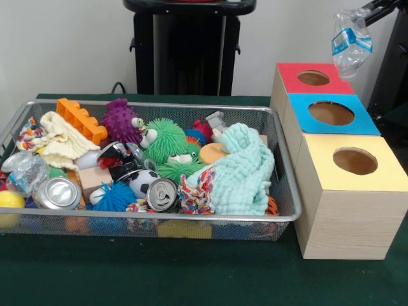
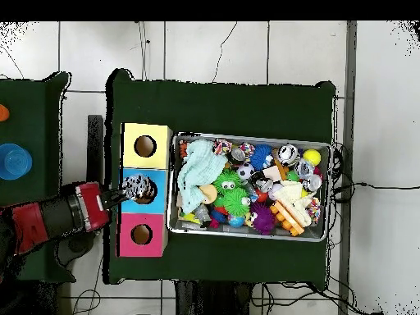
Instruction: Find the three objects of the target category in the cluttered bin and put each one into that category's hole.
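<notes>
Above the boxes in the front view, the gripper point(image 1: 357, 19) clasps a crushed bottle point(image 1: 350, 41) over the blue box, beside the red box. Judging by that offset, a release now could miss the hole. From overhead, the bottle point(image 2: 137, 187) hangs over the blue box point(image 2: 146, 190). The bin point(image 2: 250, 232) sits on green cloth point(image 2: 246, 107), over a tiled floor point(image 2: 205, 49).

pincer point(image 2: 131, 190): in view, holding bottle point(image 1: 350, 42) | arm point(image 2: 51, 218): cut off at edge
</notes>
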Controlling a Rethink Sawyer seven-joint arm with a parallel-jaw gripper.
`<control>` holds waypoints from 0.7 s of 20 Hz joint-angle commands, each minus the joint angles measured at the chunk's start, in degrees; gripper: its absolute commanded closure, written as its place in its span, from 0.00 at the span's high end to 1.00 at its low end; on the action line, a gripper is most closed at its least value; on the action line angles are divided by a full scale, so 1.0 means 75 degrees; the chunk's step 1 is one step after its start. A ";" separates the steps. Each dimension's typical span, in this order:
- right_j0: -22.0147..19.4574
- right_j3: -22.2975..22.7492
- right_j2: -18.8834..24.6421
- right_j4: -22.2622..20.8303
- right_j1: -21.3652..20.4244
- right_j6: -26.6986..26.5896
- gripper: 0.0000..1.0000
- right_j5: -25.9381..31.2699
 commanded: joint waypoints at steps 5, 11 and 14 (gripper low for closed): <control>-0.0147 0.0685 0.0943 -0.0235 0.0660 0.1178 0.00 -0.0918; -0.0140 0.0674 0.0901 -0.0099 0.0842 0.1291 0.00 -0.0991; -0.0153 0.0595 0.0894 -0.0010 0.0858 0.1300 0.00 -0.0862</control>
